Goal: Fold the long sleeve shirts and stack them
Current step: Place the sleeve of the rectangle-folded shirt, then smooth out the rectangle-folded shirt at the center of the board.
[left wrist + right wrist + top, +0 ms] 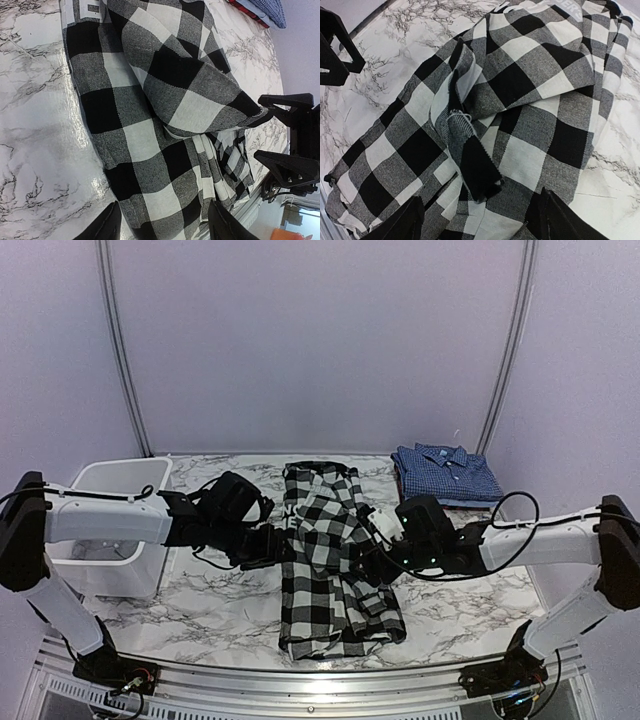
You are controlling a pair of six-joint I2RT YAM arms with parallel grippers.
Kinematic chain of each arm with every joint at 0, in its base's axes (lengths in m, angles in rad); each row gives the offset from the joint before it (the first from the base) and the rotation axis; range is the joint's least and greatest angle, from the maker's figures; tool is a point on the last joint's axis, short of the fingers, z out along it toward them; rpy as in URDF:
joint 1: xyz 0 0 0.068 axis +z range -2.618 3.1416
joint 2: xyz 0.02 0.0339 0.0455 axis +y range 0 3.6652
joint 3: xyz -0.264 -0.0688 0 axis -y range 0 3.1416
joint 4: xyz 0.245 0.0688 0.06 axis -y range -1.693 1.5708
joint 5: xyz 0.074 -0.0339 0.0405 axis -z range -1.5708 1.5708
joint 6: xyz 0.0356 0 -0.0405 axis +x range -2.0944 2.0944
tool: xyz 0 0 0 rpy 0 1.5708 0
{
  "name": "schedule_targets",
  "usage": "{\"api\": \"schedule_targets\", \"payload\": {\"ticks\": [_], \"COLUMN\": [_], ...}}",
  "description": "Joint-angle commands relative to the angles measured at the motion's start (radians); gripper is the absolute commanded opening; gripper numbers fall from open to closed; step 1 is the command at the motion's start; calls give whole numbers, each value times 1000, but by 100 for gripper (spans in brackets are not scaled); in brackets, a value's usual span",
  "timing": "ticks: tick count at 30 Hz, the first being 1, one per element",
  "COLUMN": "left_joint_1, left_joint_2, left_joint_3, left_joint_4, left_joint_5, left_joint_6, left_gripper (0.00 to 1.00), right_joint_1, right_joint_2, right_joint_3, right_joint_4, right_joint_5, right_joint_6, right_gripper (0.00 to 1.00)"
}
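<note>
Toward the far right corner of the worktop (470,590), seen from above: blue shirt (447,472), folded flat, collar showing. Looks finished. Across mid-worktop, from far edge toward near edge: black-and-white shirt (325,560), drawn into a long rumpled strip, not squared up. Left pincer (268,545) just beside its left side, right pincer (385,552) at its right side. White bin (120,468) at the far left corner, apart from the shirts.

From the left wrist: left pincer (165,205) released, fingers spread above the cloth, gripping nothing. Black-and-white shirt (150,100) bunched, one fold humped over the flatter layer beneath. Right pincer (260,129) opposite, jaws apart and empty.

From the right wrist: right pincer (480,197) released, hovering over creased, overlapping layers of the black-and-white shirt (520,90).

Judged about half done: more than one shirt folded. Left to do: flattening and folding the checked one, then stacking it with the blue.
</note>
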Motion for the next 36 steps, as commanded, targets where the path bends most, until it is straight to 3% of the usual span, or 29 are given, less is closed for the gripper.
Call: {"api": "schedule_targets", "payload": {"ticks": [1, 9, 13, 16, 17, 27, 36], "left_joint_1": [0, 0, 0, 0, 0, 6, 20], "left_joint_2": [-30, -27, -34, -40, -42, -59, -51], "left_joint_3": [-15, -13, -11, -11, -11, -11, -21], "left_joint_4": [27, 29, 29, 30, 30, 28, 14], "left_joint_5": [4, 0, -2, 1, 0, -7, -27], "left_joint_6": [-4, -4, -1, 0, 3, 12, 4], "left_gripper": [61, 61, 61, 61, 61, 61, 61], "right_joint_1": [-1, 1, 1, 6, 11, 135, 311], "right_joint_2": [25, 92, 100, 80, 71, 43, 225], "right_joint_3": [-48, -35, 4, 68, 98, 457, 695], "right_joint_4": [294, 359, 304, 197, 151, -429, -699], "right_joint_5": [-53, -70, -54, -10, 11, 397, 639], "right_joint_6": [30, 49, 45, 29, 21, -111, -144], "right_gripper": [72, 55, 32, 2, 0, 0, 0]}}
